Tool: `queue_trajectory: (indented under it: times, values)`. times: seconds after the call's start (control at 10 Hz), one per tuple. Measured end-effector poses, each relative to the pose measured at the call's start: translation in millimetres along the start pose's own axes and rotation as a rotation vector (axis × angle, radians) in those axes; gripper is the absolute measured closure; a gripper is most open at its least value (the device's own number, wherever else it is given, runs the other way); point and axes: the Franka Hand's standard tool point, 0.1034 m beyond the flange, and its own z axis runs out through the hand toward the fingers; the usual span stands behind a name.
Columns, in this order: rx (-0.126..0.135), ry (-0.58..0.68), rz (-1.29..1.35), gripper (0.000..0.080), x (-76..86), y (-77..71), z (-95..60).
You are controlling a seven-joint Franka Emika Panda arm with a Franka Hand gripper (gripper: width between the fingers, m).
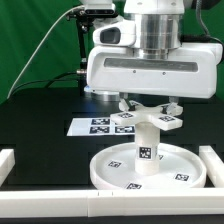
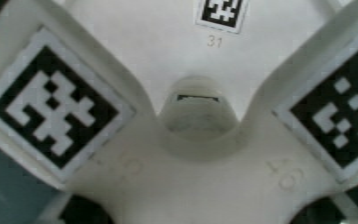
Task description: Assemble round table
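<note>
1. The round disc (image 1: pixel 150 170) lies flat on the black table (image 1: pixel 40 125), near the front edge, rim up, with square tags on its face.
2. The cylinder leg (image 1: pixel 146 145) stands upright at the middle of the disc, a tag on its side facing the exterior camera.
3. On top of the leg sits the cross-shaped foot piece (image 1: pixel 148 116), its tagged arms spreading outward; whether it is fully seated cannot be told.
4. The gripper (image 1: pixel 147 104) hangs straight over that foot piece, right at its hub, the arm's big white body filling the upper part of the exterior view.
5. The fingers show above the foot's arms, pinching its hub.
6. The wrist view sees the foot piece (image 2: pixel 179 130) close up: two tagged arms and the rounded hub between them.
7. Behind the disc lies the marker board (image 1: pixel 95 127), flat on the table.
8. White border rails (image 1: pixel 18 160) flank the disc on both sides.
</note>
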Motion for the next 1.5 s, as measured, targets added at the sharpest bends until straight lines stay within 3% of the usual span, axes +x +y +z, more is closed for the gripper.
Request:
queue_trajectory:
  times: [0.1, 0.5, 0.7, 0.9, 1.0, 1.3, 1.5]
  values:
    - [0.005, 0.015, 0.135, 0.0351, 1.1, 0.0, 0.3]
    - [0.079, 0.020, 0.779, 0.0351, 1.8, -4.0, 1.0]
    - [0.109, 0.009, 0.905, 0.0351, 1.7, -2.7, 1.4]
    - [0.107, 0.003, 0.897, 0.0351, 1.8, -3.5, 0.1]
    - [0.106, -0.014, 0.883, 0.0208, 2.5, -6.6, -6.8]
    - [0.119, -0.027, 0.749, 0.0153, 4.3, -10.6, -25.3]
    - [0.128, 0.002, 0.455, 0.0150, 7.8, -8.0, -28.9]
